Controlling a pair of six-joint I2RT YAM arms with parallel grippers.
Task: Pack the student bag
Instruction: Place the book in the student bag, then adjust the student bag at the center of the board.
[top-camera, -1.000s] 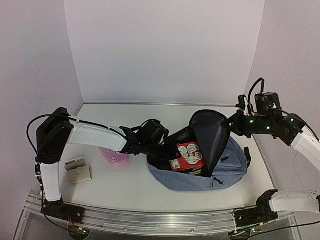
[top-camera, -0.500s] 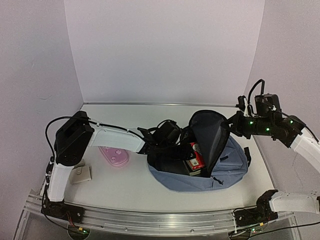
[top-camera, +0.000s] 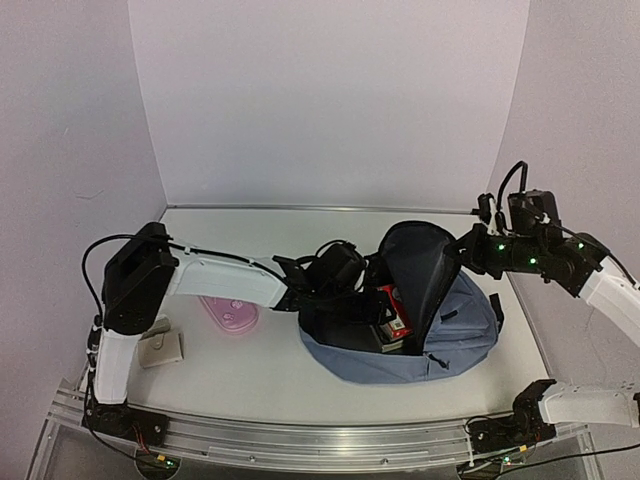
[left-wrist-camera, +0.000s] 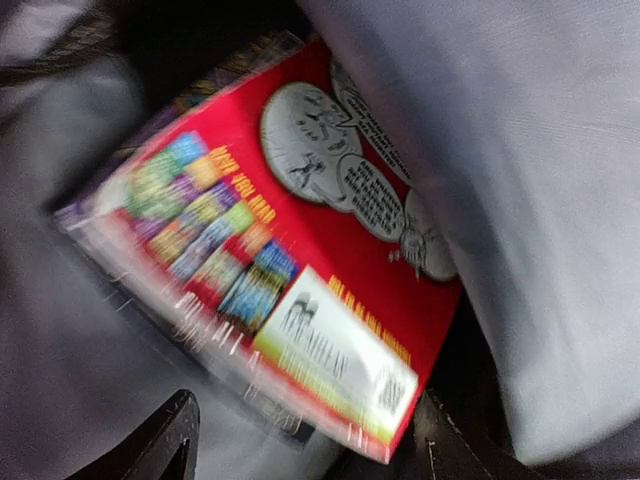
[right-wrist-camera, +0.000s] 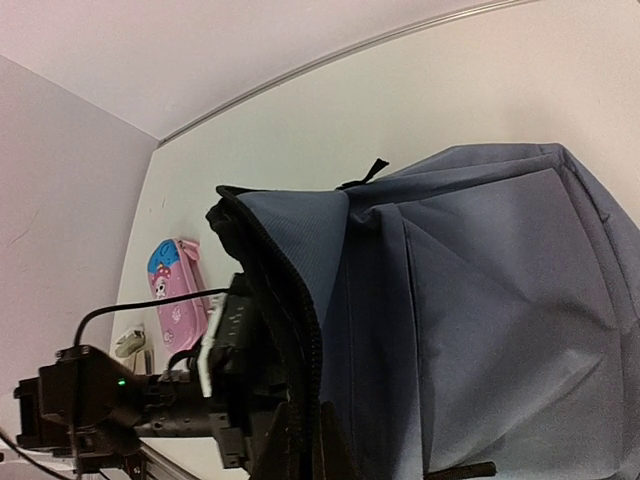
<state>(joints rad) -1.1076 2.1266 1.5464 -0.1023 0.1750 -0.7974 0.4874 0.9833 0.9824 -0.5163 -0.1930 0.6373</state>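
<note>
Two grippers at the student bag (top-camera: 462, 330): right gripper (right-wrist-camera: 300, 440) pinching its rim open, left gripper (left-wrist-camera: 305, 450) spread wide, the red book (left-wrist-camera: 300, 240) lying slantwise just beyond it.

Resting on the pale counter (top-camera: 250, 375): slate-blue student bag (top-camera: 440, 335), unzipped, right of centre; pink cartoon pencil case (top-camera: 232, 316) lying flat to its left, near but apart; small beige box (top-camera: 162, 349) close to the left edge.
</note>
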